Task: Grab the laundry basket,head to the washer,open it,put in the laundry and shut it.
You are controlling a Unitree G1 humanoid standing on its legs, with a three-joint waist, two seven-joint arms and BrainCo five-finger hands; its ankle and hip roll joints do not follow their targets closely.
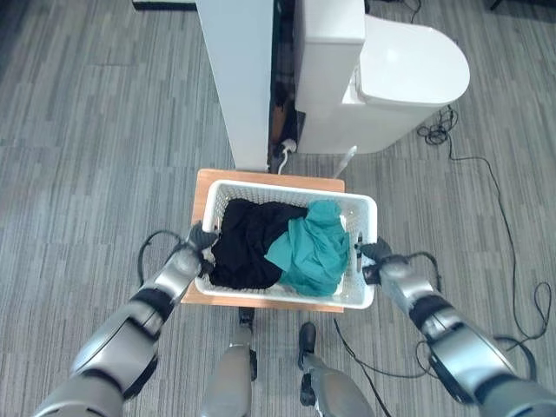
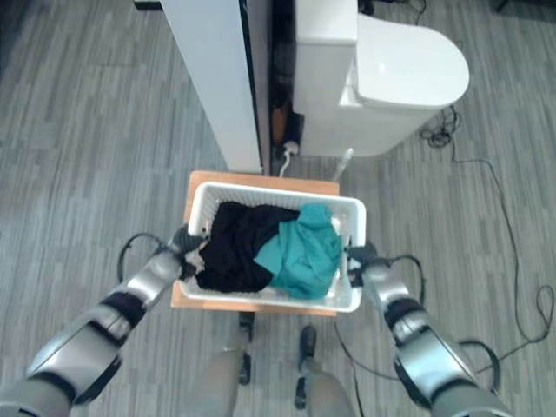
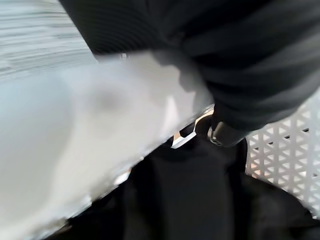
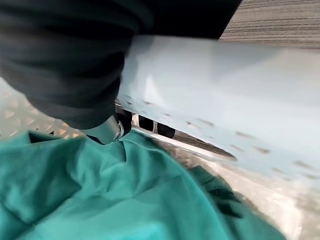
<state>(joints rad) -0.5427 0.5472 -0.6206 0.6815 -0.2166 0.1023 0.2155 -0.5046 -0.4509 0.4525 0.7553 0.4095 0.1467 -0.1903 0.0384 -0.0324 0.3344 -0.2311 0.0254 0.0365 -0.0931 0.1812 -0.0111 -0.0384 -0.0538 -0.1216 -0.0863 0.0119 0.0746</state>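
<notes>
The white laundry basket (image 1: pixel 287 248) sits on the small wooden table (image 1: pixel 201 187), long axis running nine to three. The left hand (image 1: pixel 201 238) clamps the nine o'clock rim, the right hand (image 1: pixel 373 253) the three o'clock rim, fingers hooked inside; a level lift comes next.

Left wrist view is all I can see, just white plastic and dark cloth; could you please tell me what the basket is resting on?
Observer: The white laundry basket sits on a small wooden table.
Operator: Thank you. Where is the other hand?
Observer: The right hand is at the basket's right rim, opposite the left hand at the left rim.
Operator: Is there only dark laundry inside?
Observer: No, a teal garment lies beside the black garment, on the basket's right side.
</notes>
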